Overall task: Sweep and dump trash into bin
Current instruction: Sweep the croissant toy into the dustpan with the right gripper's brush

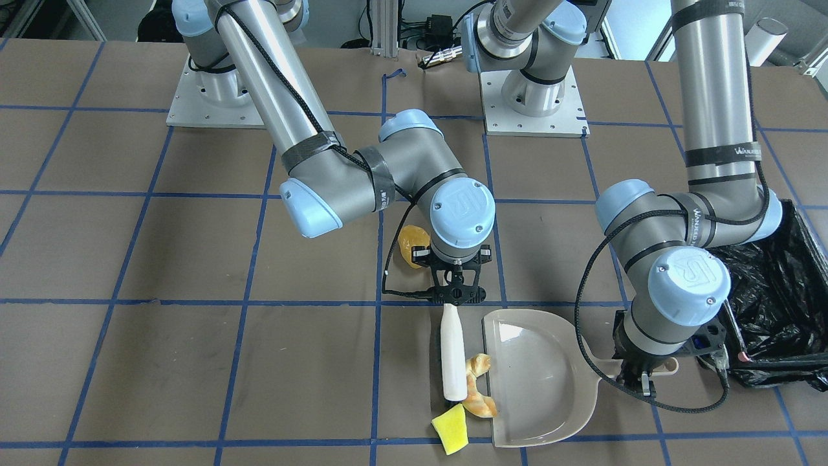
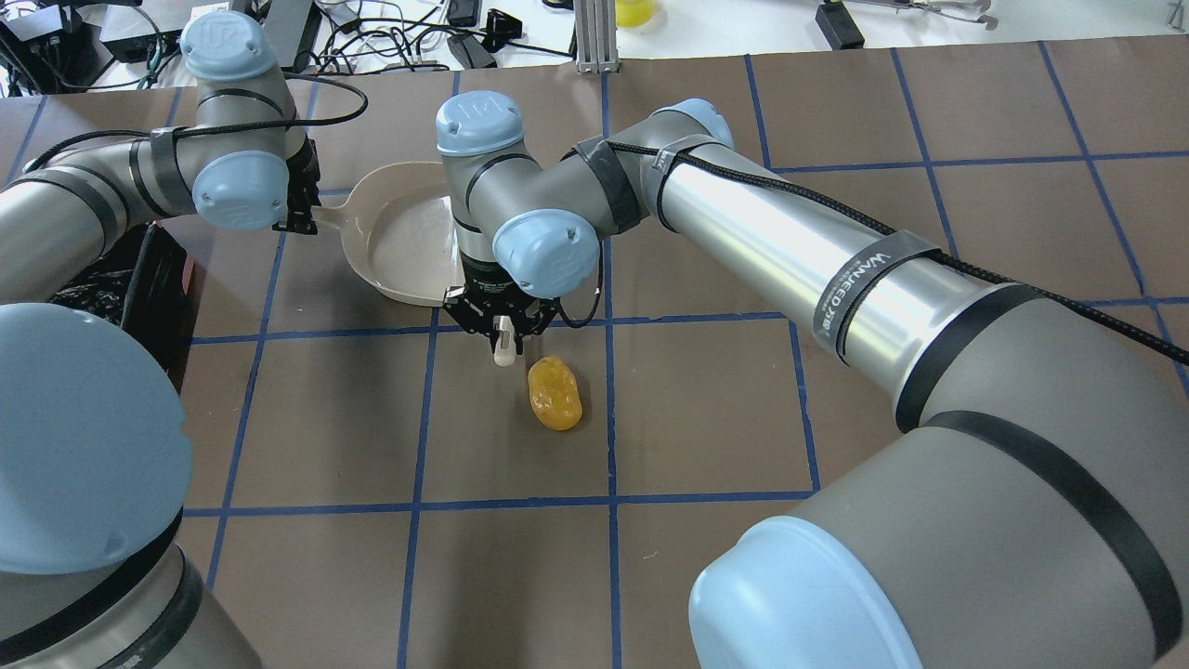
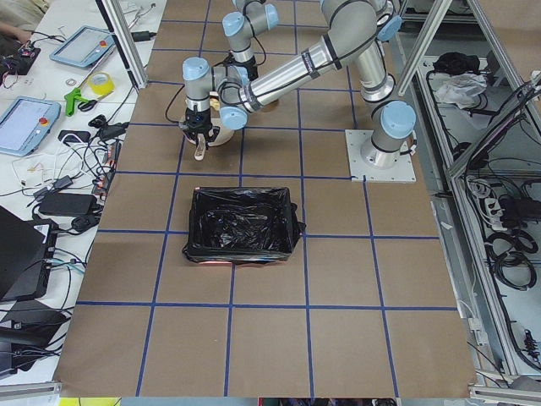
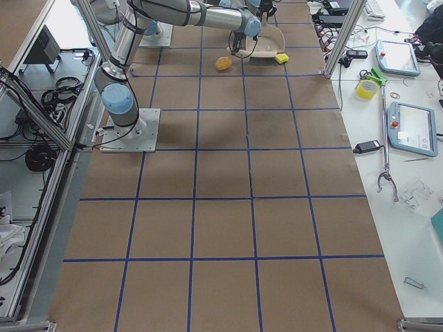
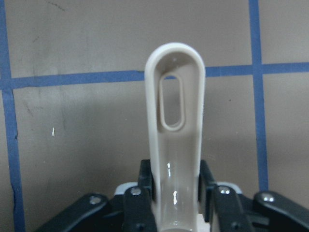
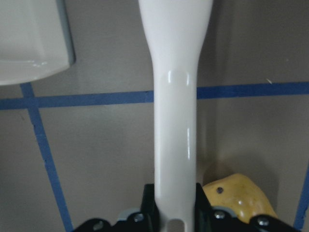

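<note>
My right gripper [image 1: 458,298] is shut on the handle of a white brush [image 1: 453,362], whose head lies against the left edge of the beige dustpan [image 1: 537,382]. The tan croissant piece [image 1: 479,389] sits between brush and pan, at the pan's lip. The yellow sponge wedge [image 1: 449,428] lies just in front of the brush tip. The golden-brown potato lump [image 2: 555,393] lies behind my right gripper [image 6: 175,208], on the table. My left gripper [image 1: 637,382] is shut on the dustpan handle [image 5: 176,130]. The black-lined bin [image 1: 776,304] stands beside my left arm.
The table is brown with a blue tape grid. Both arm bases [image 1: 533,97] stand on plates at the table's robot side. The bin [image 3: 243,224] stands about one grid square from the dustpan. Tablets, tape and cables lie on the side bench [image 3: 51,101].
</note>
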You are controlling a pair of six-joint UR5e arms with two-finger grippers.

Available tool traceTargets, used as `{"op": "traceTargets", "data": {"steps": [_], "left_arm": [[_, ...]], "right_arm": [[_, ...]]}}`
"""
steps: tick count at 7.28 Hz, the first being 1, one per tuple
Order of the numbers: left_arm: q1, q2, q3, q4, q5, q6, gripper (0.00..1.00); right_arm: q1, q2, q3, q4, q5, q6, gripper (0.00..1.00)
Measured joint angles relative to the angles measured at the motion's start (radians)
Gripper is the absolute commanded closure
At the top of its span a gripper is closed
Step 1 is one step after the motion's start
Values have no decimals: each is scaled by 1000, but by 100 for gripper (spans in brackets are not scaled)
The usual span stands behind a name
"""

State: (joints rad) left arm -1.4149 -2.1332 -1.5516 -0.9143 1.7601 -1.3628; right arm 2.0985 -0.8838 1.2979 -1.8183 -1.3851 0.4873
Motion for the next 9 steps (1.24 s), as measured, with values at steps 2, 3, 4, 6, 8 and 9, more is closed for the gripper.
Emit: {"op": "traceTargets", "data": {"steps": [2,3,4,6,8,9], "left_arm": [[0,-1,3,-1,-1,0,100],[1,-1,3,-1,-1,0,100],[1,-1,4,-1,-1,0,100],[0,0,4,-2,-1,1,100],[0,1,4,-3,-1,1,100],[1,2,4,-3,-1,2,100]], "right_arm": [[24,10,-23,-1,-4,-89,96],[46,24,-41,-2,-5,-104,96],[71,47,-73,-3,-3,-91,96],[102,86,-137,-2,0,-39,96],[91,69,-154,39,-12,-36,96],[65,48,-155,84,-31,-58,96]]}}
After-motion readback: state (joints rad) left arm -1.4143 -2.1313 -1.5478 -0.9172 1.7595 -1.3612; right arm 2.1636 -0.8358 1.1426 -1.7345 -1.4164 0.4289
